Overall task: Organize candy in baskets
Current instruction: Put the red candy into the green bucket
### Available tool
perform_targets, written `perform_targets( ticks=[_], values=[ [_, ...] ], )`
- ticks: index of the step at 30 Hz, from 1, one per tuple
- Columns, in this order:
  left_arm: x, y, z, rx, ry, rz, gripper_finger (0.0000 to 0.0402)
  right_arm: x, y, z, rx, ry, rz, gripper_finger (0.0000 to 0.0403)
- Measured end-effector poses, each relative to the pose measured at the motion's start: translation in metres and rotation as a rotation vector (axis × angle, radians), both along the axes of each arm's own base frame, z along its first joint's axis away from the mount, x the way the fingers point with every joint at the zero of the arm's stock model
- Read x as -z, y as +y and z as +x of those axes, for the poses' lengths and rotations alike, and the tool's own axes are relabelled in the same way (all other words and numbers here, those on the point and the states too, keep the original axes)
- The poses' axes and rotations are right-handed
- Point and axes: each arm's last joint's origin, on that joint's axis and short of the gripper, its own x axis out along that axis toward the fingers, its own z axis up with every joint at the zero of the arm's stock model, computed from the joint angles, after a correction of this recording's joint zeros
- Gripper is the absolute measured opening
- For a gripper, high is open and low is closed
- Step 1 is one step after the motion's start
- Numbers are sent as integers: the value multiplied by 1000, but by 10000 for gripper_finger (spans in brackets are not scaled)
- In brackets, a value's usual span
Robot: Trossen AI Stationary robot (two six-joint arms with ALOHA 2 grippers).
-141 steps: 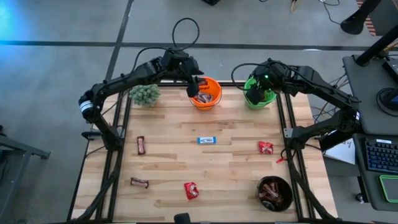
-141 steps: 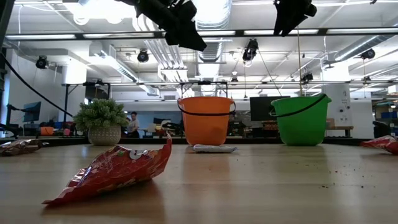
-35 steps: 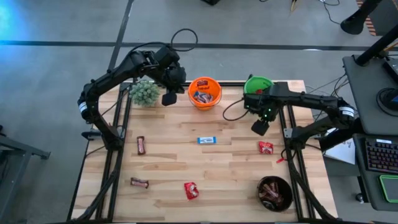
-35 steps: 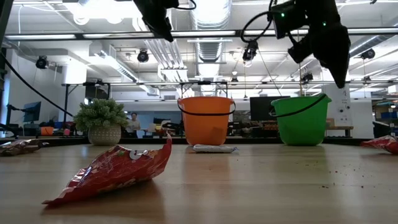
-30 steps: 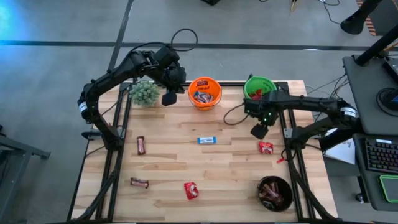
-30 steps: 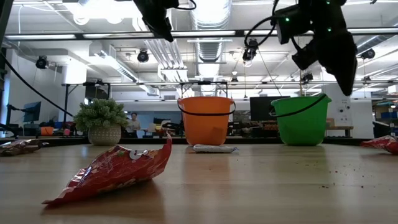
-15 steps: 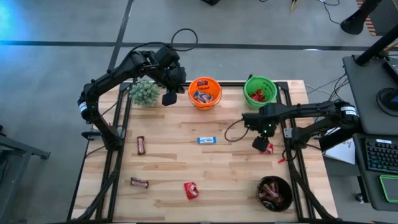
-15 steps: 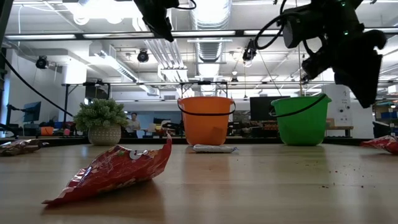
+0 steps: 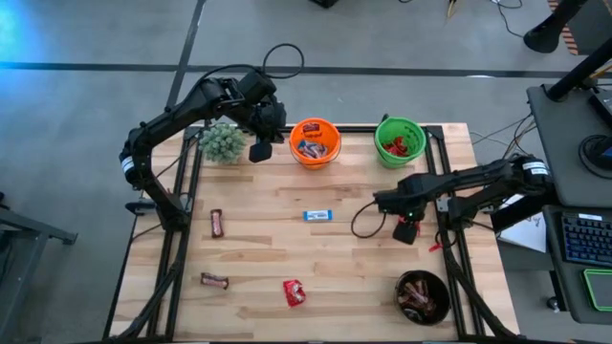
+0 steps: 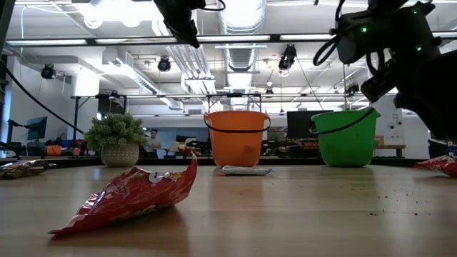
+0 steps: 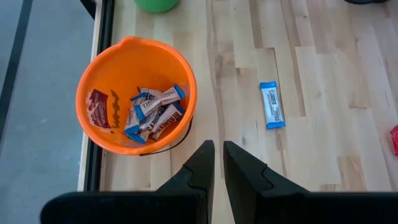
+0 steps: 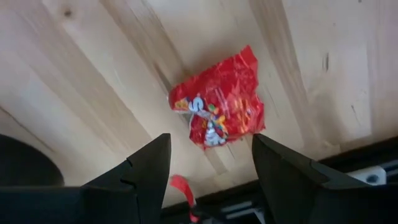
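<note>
My right gripper [image 9: 406, 230] hangs open, pointing down, just above a red candy packet [image 12: 217, 109] that lies flat near the table's right edge; its fingers stand on either side of the packet without touching it. My left gripper [image 9: 259, 150] waits shut in the air beside the orange pail [image 9: 316, 141], which holds several candies [image 11: 152, 111]. The green pail [image 9: 400, 139] has red candy in it, and the black bowl [image 9: 423, 296] has brown candy. Loose on the table lie a blue-and-white bar [image 9: 317, 215], two brown bars [image 9: 217, 223] [image 9: 214, 280] and another red packet [image 9: 294, 291].
A fuzzy green plant [image 9: 223, 143] stands at the far left corner, next to my left arm. Black frame rails [image 9: 443, 239] run along the table's left and right edges, close to the red packet. The blue-and-white bar lies near the table's middle.
My right gripper has swung from beside the green pail toward the table's near edge and sunk down, ending over the red packet by the right edge. It has stayed open throughout.
</note>
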Motion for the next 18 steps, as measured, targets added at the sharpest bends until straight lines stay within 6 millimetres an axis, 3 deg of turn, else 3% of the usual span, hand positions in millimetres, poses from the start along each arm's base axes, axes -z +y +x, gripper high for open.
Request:
perform_targets(
  ticks=[18],
  values=[
    [0,0,0,0,1,0,17,30,0,-11,50,12,-20,217]
  ],
)
